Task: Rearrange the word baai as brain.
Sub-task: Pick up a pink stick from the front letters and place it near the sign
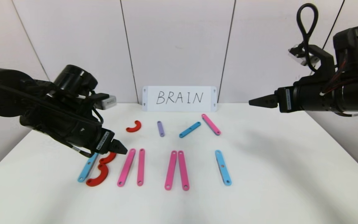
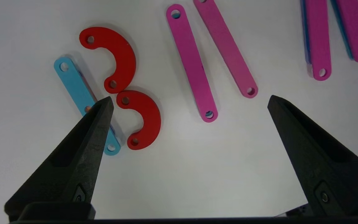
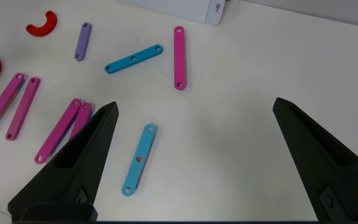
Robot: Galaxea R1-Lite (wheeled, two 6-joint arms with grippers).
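Red curves (image 2: 126,59) of the B lie just beyond our left gripper (image 2: 190,102), open and empty. Right gripper (image 3: 194,107) hovers open, empty, farther off.

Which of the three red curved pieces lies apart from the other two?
The red curve in the back row, left of the purple strip. The other two sit stacked in the front row beside the blue strip.

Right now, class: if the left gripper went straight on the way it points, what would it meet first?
Probably the pink strip just right of the red curves of the B; the open left gripper points down there, though depth is unclear.
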